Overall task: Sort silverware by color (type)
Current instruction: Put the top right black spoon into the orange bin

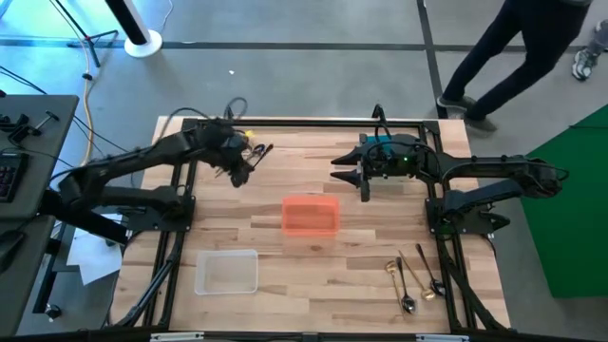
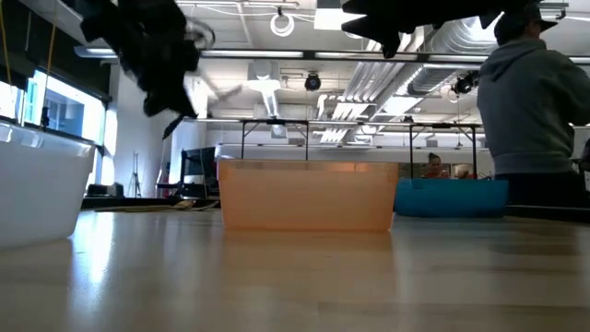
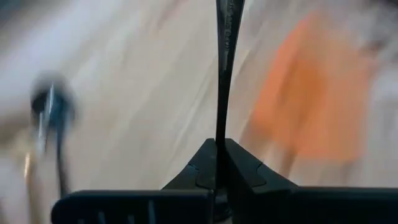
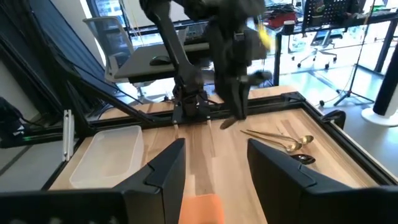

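Here the left gripper (image 1: pixel 249 163) hangs above the bench (image 1: pixel 361 252), clamped on a black utensil (image 3: pixel 225 56) that sticks out past its fingers. Just beyond and below stands the orange bin (image 1: pixel 310 215), mid-bench. The right gripper (image 1: pixel 350 176) hovers near that bin, its jaws spread and holding nothing. The clear bin (image 1: pixel 227 272) sits at the near left. Remaining silverware (image 1: pixel 414 279), gold and dark pieces, lies at the near right corner. A person (image 1: pixel 513 47) walks behind.

Two dark jointed arms — looped black cables, yellow tag by the left pincer (image 1: pixel 244 163), teal-green glow near the right pincer (image 1: pixel 353 178).
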Controlling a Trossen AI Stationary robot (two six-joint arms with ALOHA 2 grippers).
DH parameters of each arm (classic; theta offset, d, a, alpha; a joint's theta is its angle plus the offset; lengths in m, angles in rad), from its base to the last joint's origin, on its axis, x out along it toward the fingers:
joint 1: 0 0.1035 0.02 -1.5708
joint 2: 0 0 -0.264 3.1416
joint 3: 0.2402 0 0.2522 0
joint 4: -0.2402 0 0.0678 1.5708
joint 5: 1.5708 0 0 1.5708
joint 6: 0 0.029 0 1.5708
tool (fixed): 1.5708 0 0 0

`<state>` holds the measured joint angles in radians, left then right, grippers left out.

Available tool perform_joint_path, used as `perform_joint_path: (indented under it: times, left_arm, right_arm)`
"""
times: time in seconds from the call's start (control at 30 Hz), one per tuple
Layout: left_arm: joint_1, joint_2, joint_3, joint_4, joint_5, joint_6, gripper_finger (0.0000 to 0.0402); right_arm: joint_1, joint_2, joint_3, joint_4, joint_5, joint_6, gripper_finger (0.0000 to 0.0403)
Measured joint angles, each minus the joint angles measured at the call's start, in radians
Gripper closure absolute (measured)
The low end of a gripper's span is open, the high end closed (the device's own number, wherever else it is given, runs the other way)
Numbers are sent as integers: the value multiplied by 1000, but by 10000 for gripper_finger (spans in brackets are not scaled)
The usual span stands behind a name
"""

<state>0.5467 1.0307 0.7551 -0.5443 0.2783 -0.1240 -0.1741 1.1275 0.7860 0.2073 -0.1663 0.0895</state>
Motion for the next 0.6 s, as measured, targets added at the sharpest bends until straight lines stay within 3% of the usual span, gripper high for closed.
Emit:
perform_joint_path:
  times: [0.13, 0.3, 0.6]
  left_arm:
    - [-82, -115, 1, 250, -23, -31, 401]
    - [-212, -155, 1, 520, -76, -29, 401]
    - [-461, -140, 2, 643, -353, 50, 401]
  right_arm:
    - [0, 0, 0, 17, -9, 20, 245]
    - [0, 0, 0, 93, -25, 38, 245]
    - [8, -2, -1, 208, -75, 50, 245]
